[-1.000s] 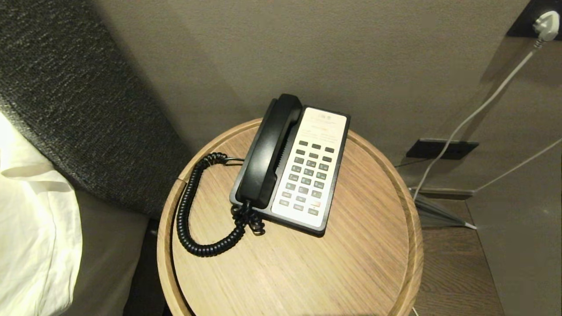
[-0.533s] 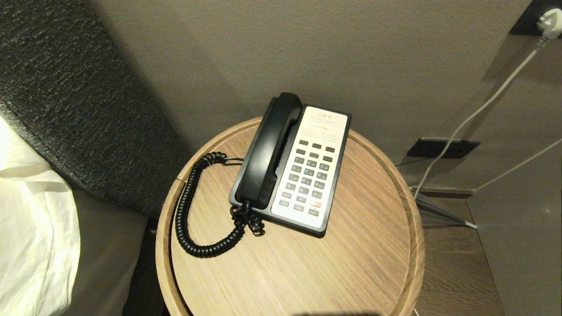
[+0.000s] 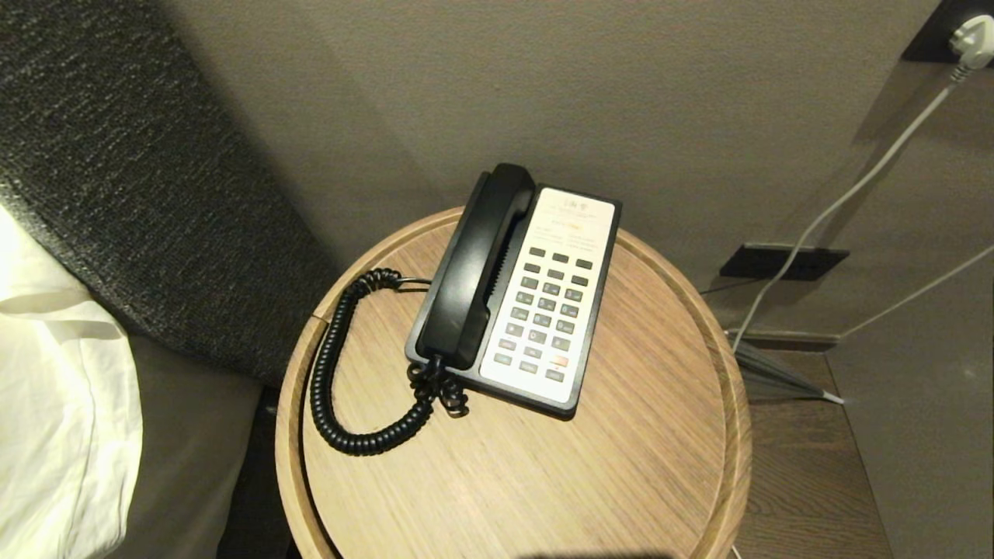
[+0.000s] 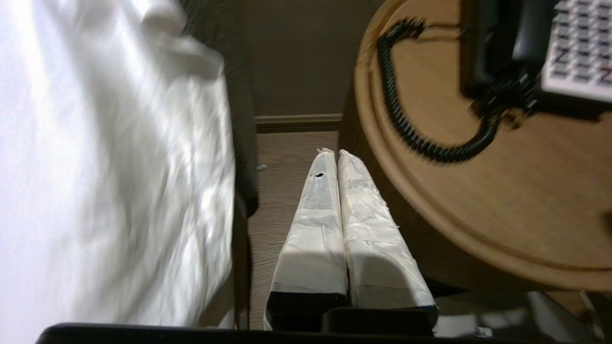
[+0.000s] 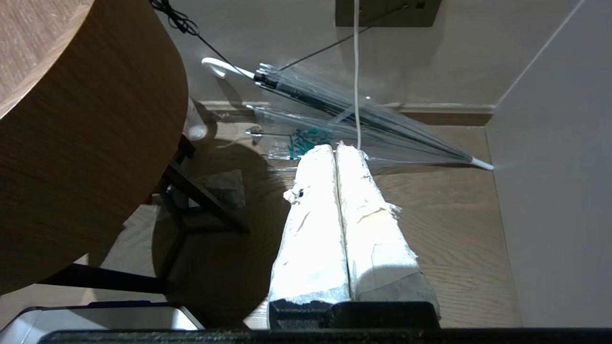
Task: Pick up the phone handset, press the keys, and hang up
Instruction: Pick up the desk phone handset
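Bed white linen, cut off at frame edge, blurred in left wrist view. Round wooden table with raised rim, near edge cut off. Black phone base, pale keypad panel, toward table's far edge. Phone handset glossy black, curved, resting in cradle on base; coiled cord loops toward table's left edge. Left gripper off table's left edge, over floor, taped jaws clenched, empty. Right gripper low beside table, jaws clenched, empty; clear folded umbrella beyond.

Left gripper closed, right gripper closed
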Motion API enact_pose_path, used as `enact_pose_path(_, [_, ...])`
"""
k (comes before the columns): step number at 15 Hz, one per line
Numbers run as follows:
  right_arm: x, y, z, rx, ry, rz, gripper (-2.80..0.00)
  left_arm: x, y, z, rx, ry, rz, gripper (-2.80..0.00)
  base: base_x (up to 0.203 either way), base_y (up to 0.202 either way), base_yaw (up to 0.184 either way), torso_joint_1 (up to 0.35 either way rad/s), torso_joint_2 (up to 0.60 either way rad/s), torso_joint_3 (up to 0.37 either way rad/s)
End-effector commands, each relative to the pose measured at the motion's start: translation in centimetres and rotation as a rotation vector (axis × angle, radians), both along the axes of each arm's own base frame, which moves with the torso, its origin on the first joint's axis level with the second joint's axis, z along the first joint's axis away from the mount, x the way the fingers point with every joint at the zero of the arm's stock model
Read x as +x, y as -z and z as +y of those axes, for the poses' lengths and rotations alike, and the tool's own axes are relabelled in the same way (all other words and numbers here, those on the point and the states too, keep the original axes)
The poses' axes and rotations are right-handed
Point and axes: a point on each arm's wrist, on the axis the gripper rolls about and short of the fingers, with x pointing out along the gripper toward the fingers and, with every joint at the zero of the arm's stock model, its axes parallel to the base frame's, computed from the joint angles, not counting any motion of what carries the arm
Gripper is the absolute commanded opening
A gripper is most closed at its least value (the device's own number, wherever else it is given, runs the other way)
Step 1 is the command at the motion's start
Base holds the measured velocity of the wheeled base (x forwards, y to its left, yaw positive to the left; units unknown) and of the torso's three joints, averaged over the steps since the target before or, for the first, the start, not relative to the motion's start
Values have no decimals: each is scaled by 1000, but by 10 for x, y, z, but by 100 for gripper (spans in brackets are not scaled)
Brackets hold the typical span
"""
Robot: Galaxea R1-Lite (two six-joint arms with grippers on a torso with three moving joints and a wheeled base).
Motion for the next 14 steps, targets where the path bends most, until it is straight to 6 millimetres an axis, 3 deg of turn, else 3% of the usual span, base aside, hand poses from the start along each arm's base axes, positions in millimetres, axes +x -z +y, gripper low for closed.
enact_pose_path(1, [1,5,0,2,-1,19,-280,86,-69,-2,-6,74,201,-280,0,0,0,0,0,0])
enact_pose_path(4, [1,5,0,0,0,19,-280,183,-144,-13,-1,167,225,-280,0,0,0,0,0,0])
enact_pose_path(6, [1,5,0,1,-1,19,-280,234,-156,-40,12,265,294,-280,0,0,0,0,0,0])
enact_pose_path(7, [1,6,0,0,0,20,-280,246,-153,-63,28,339,336,-280,0,0,0,0,0,0])
enact_pose_path(10, [1,5,0,1,-1,19,-280,256,-137,-117,59,435,439,-280,0,0,0,0,0,0])
enact_pose_path(13, [1,6,0,0,0,20,-280,253,-132,-134,84,444,462,-280,0,0,0,0,0,0])
enact_pose_path(14, [1,5,0,0,-1,19,-280,253,-132,-135,95,425,460,0,0,0,0,0,0,0])
